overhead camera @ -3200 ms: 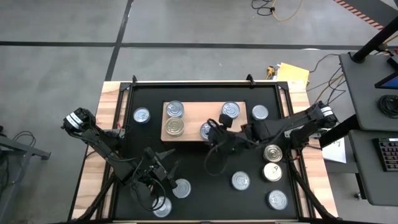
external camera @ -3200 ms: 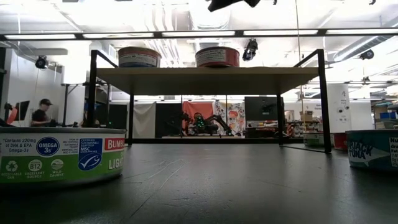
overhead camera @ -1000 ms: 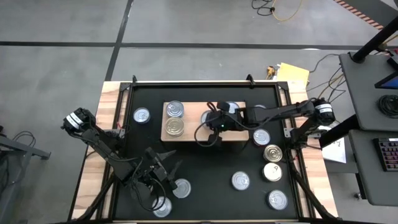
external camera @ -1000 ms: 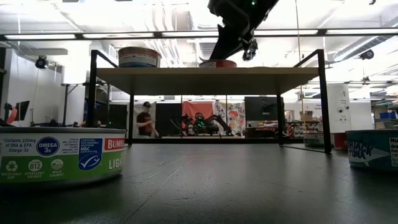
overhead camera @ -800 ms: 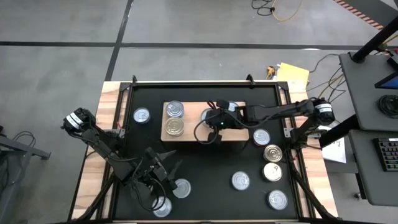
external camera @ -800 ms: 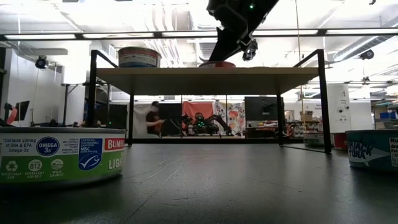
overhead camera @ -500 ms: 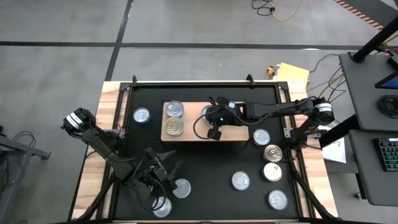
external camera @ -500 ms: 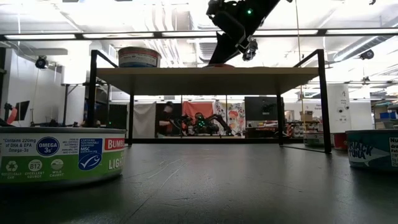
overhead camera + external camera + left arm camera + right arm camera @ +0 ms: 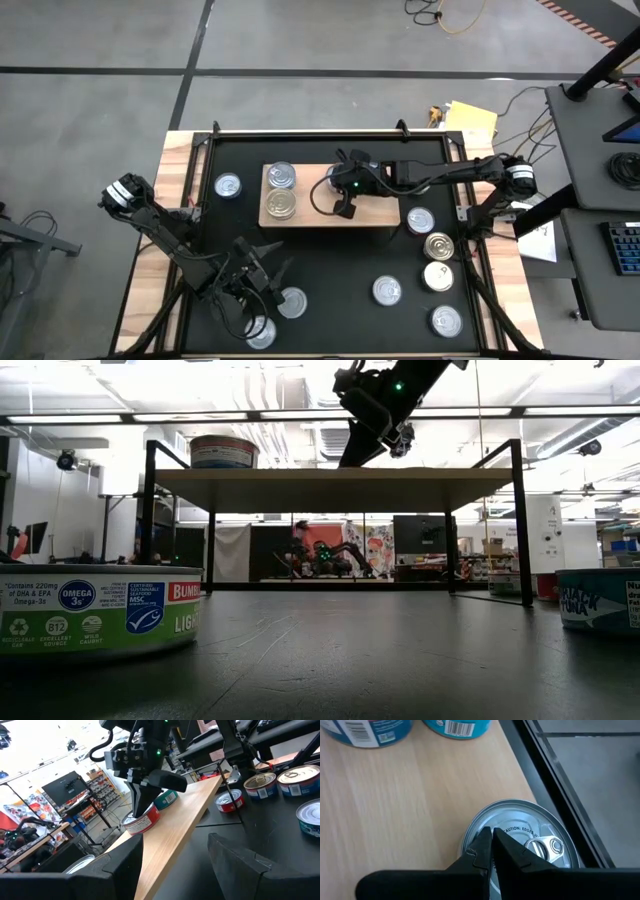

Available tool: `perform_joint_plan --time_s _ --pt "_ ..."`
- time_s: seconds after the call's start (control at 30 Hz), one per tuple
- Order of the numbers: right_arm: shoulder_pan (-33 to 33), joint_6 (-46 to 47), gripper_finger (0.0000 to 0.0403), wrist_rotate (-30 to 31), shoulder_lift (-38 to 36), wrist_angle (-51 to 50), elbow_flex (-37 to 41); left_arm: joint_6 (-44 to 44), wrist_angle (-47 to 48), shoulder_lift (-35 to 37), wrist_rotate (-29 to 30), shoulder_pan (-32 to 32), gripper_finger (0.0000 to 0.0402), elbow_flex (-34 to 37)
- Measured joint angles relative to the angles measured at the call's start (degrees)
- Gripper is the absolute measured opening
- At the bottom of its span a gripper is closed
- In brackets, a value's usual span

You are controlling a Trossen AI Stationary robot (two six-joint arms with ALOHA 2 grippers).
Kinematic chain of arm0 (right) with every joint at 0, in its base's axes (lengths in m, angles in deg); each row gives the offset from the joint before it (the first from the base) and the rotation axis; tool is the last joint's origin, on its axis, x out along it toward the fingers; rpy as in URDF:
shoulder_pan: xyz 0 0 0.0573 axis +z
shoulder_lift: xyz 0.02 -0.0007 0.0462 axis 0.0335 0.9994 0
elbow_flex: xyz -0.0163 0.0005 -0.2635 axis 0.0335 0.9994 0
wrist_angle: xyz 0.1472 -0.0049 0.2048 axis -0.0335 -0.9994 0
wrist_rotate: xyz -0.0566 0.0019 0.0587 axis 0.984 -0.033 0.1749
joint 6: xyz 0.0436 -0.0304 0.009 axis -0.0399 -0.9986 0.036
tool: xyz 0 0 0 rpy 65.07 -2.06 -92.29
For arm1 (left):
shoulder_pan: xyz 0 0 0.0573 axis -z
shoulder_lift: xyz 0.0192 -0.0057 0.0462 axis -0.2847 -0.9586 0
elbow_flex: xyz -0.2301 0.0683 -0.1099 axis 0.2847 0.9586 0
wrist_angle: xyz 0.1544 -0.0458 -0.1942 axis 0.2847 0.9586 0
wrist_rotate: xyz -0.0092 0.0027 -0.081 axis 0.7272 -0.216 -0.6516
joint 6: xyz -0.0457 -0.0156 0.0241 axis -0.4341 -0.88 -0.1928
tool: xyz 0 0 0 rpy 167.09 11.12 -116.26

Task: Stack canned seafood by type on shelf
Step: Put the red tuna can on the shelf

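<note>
The shelf (image 9: 312,208) is a light-wood board on black legs, standing at the middle of the black mat. On it my right gripper (image 9: 489,836) is shut, its tips on the lid of a red-labelled can (image 9: 142,822). A teal-labelled can (image 9: 167,799) stands just to the right of that one. Two more cans (image 9: 282,176) (image 9: 281,204) stand at the shelf's left end. My left gripper (image 9: 175,870) waits open and holding nothing near the table's front left (image 9: 262,275). In the low view the red-labelled can is hidden behind the shelf's front edge. My right gripper sets its shut fingertips (image 9: 482,842) on the can's silver lid (image 9: 517,832), beside the pull tab, toward one side of the rim. The fingers slant down from the table's right side. The can stands upright, its base on the shelf.
Several loose cans lie on the mat: one left of the shelf (image 9: 228,185), a group at the right (image 9: 420,220) (image 9: 439,245) (image 9: 437,276), others near the front (image 9: 387,291) (image 9: 292,302). A green-labelled can (image 9: 100,610) stands close to the low camera.
My right gripper, still shut, has gone toward the table's far edge over the shelf. The red-labelled can has slid with it toward the shelf's far side, upright, and has dropped out of the low view.
</note>
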Motion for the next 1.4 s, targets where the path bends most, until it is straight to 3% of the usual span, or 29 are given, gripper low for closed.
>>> perform_joint_plan --time_s 1.4 --pt "-0.25 0.28 0.0009 0.11 -0.36 -4.91 -0.39 -0.02 0.11 0.0 0.01 0.01 0.0207 0.0"
